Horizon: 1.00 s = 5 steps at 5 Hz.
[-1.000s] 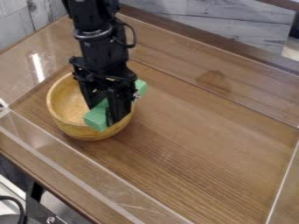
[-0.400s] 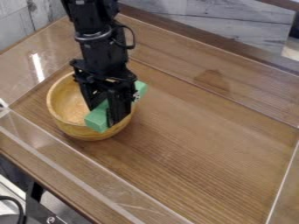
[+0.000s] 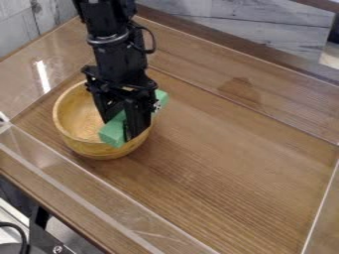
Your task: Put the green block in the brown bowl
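The brown bowl [image 3: 73,124] is a round light wooden bowl at the left of the table. The green block [image 3: 122,127] is held tilted over the right side of it, its near end toward the front rim and its far end showing past the rim at the right. My black gripper [image 3: 123,121] reaches almost straight down over the right part of the bowl and is shut on the green block, with a finger on each side of it. The fingers hide the block's middle.
The wooden table [image 3: 239,159] stretches right and forward of the bowl. A clear raised edge [image 3: 79,203] runs along the table's front. A pale wall and another surface lie behind the table at the back right.
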Motion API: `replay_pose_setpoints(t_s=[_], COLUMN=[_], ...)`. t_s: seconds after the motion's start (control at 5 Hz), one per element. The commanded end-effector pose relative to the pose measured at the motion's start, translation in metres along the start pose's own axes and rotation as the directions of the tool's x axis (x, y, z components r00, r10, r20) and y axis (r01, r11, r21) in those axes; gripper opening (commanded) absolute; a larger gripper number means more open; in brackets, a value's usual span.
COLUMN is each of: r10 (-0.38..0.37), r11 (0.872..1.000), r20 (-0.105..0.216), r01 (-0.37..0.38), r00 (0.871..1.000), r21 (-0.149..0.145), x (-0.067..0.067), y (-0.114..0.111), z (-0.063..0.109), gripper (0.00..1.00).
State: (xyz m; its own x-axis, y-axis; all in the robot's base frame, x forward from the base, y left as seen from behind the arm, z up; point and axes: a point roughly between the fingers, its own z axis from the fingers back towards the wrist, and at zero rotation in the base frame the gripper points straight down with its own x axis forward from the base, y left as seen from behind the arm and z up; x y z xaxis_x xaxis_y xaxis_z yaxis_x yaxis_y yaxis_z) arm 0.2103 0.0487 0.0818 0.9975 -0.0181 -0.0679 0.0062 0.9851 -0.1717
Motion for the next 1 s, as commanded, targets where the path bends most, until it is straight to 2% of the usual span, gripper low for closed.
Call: replay_pose_setpoints(t_s=[0.0, 0.8], r10=[-0.001, 0.005], r11=[1.000, 1.000], r20=[0.048, 0.044], r01=[0.000, -0.005], r00=[0.999, 0.999], r21=[0.015, 0.006], x=[0.011, 0.023], y=[0.003, 0.008], z=[0.013, 0.009], gripper=[0.00, 0.00])
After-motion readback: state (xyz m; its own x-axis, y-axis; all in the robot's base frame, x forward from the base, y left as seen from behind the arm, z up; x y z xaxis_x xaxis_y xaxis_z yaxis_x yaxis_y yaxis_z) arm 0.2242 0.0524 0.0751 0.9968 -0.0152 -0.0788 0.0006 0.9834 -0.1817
